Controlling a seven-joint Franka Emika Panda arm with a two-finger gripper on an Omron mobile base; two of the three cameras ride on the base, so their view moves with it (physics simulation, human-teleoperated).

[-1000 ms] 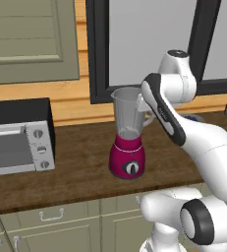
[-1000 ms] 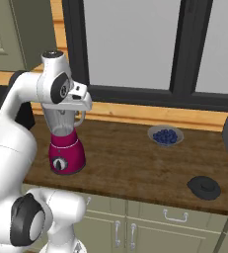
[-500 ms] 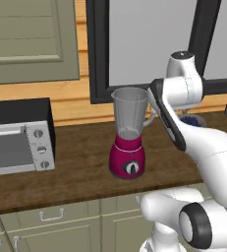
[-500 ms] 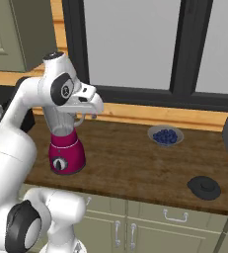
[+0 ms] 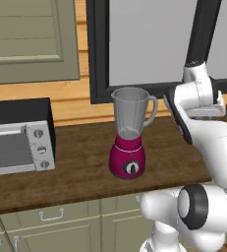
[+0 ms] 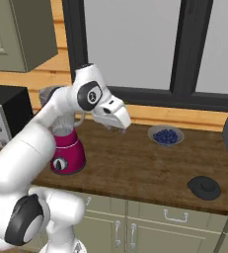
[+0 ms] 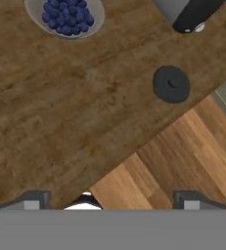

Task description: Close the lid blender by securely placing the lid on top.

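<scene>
Hand view: lid point(image 7: 171, 84) flat on counter point(image 7: 60, 112), berry bowl point(image 7: 65, 14) well apart.
Gripper point(image 7: 109, 200): fingers spread, holding nothing.
Blender point(image 5: 129, 133): open-topped.

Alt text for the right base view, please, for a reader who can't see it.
A white robot arm reaches over a wooden counter, its gripper hanging above the bare wood between the magenta-based blender and a bowl of blue berries. The black lid lies flat near the counter's front right edge, far from the blender.

A toaster oven point(image 5: 17, 142) stands at the tabletop's point(image 6: 135, 168) left end. A bowl of blueberries point(image 6: 166, 135) sits near its back edge, under the window point(image 6: 130, 44).
</scene>
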